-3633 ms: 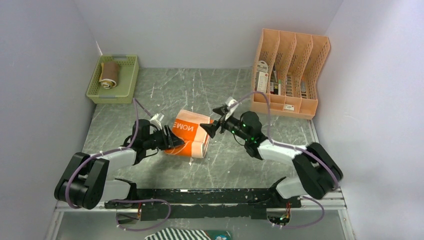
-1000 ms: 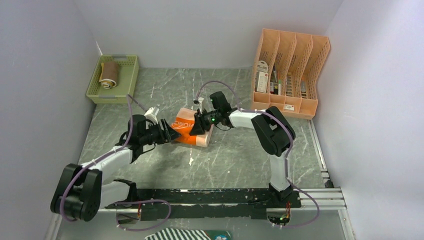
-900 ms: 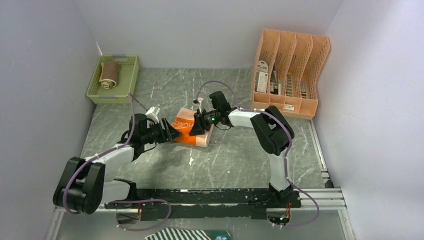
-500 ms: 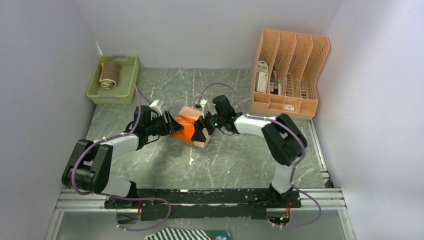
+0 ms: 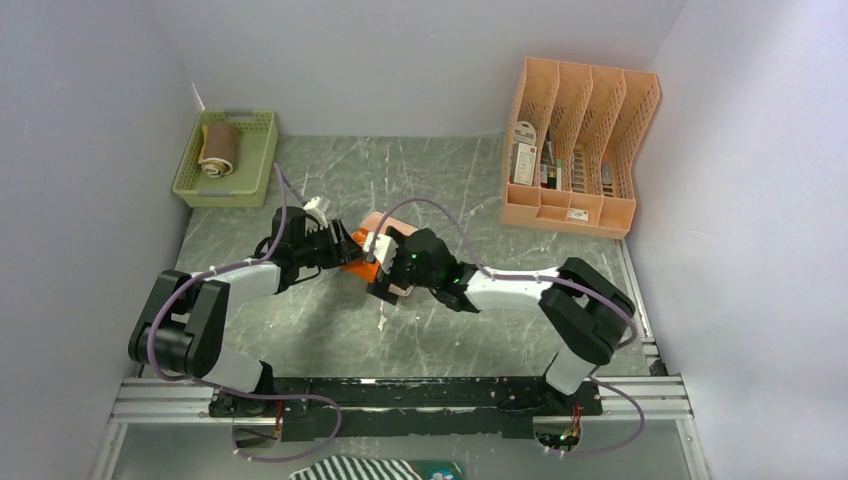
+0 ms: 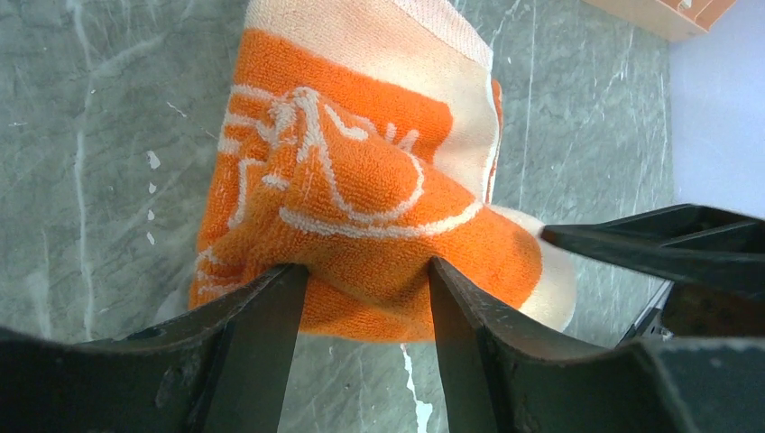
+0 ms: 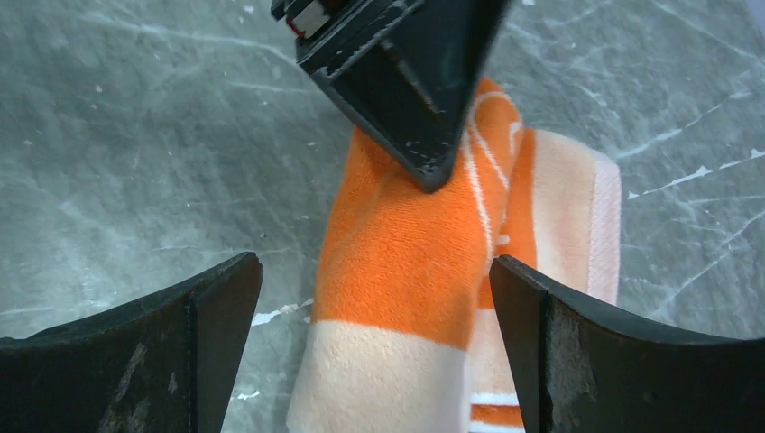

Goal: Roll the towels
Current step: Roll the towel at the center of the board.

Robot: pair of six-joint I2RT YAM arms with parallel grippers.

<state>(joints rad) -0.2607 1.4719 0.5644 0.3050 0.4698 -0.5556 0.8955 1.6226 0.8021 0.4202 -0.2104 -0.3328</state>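
Grey-green marbled tabletop [image 5: 460, 180] fills the middle of the top view. A peach-orange slotted file organizer [image 5: 580, 150] stands at the upper right; the labels on the items in its front slots are too small to read. A pale green plastic basket [image 5: 258, 150] sits at the upper left, holding the rolled yellow-tan towel [image 5: 218, 148]. The orange-and-peach towel [image 6: 361, 180] lies bunched at the centre of the tabletop, with white cartoon outlines stitched on its orange band but no legible letters. The left gripper [image 6: 365, 275] is part open around a fold of the orange band. The right gripper [image 7: 374, 271] is spread wide, its jaws on either side of the towel's end without touching it.
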